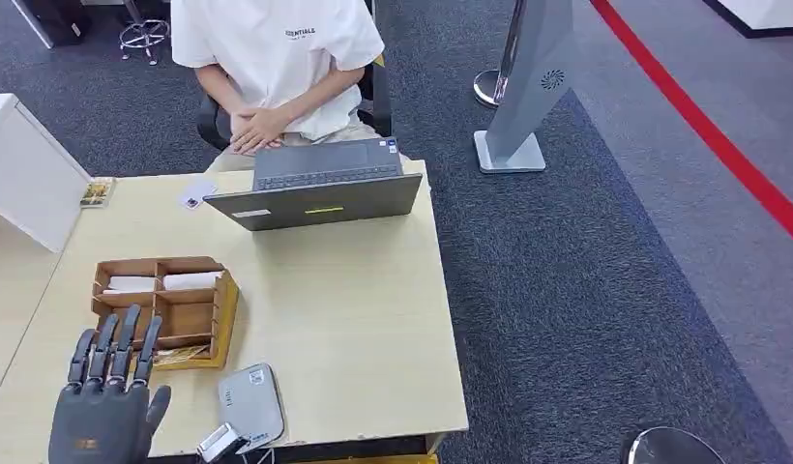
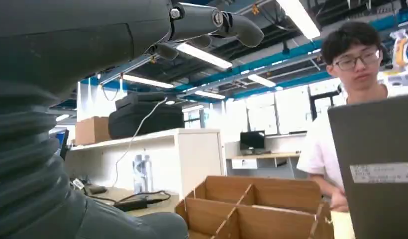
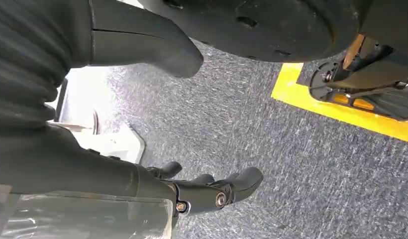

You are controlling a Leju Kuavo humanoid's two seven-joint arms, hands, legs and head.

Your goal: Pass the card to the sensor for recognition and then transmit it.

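the cards (image 1: 161, 282) lie as white slips in the two far compartments of the wooden divider box (image 1: 170, 311), which sits on the table (image 1: 354, 319) toward its left edge. the slips lie flat with their long axis running across the table, parallel to its near edge. a further small white card (image 1: 193, 194) rests near the far edge, just beside the laptop (image 1: 320, 188); which one the task intends cannot be told.

the sensor (image 1: 250, 401), a grey pad with rounded corners, lies at the near edge, to the right of the box's near right corner and apart from it. a small dark-and-white device (image 1: 219, 443) touches its near left corner.

the left hand (image 1: 107, 401) hovers at the near left corner of the table, palm down, fingers extended toward the box and apart. fingertips overlap the near wall of the box in the head view; contact cannot be confirmed. it holds nothing. the cards lie straight ahead of the fingertips, beyond the near compartments, so the coming reach is judged to run forward over the box. in the left wrist view the box (image 2: 256, 209) sits low ahead of the hand (image 2: 67, 99).

the right hand (image 3: 212, 191) hangs over grey carpet, fingers open and extended, holding nothing. the left hand is judged clearly nearer.

a person (image 1: 277, 58) sits behind the laptop.
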